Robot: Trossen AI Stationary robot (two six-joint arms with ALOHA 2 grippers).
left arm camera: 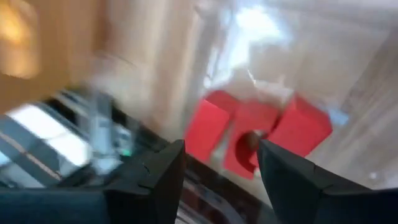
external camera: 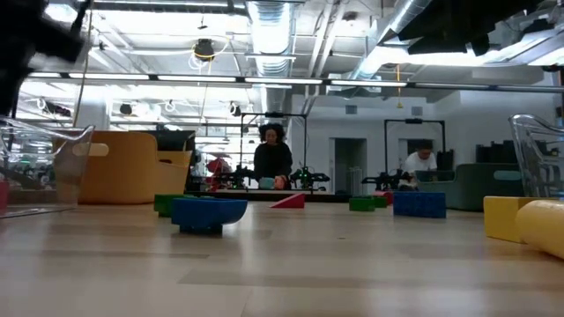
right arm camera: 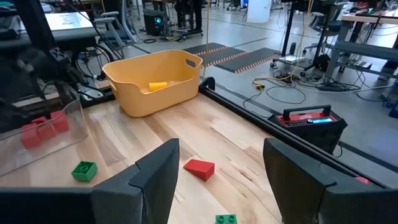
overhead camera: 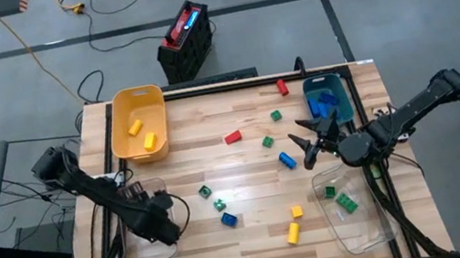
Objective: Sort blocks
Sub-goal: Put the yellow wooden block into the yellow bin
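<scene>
Blocks (overhead camera: 287,160) look light, hard and slick; we would pinch their flat sides. Left gripper (left arm camera: 221,174) fingers stand apart over red blocks (left arm camera: 255,127); right gripper (right arm camera: 217,180) fingers open, empty.

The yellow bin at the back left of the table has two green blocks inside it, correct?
Not quite. The high view shows the yellow bin at the back left of the table holding two yellow blocks, not green ones.
</scene>
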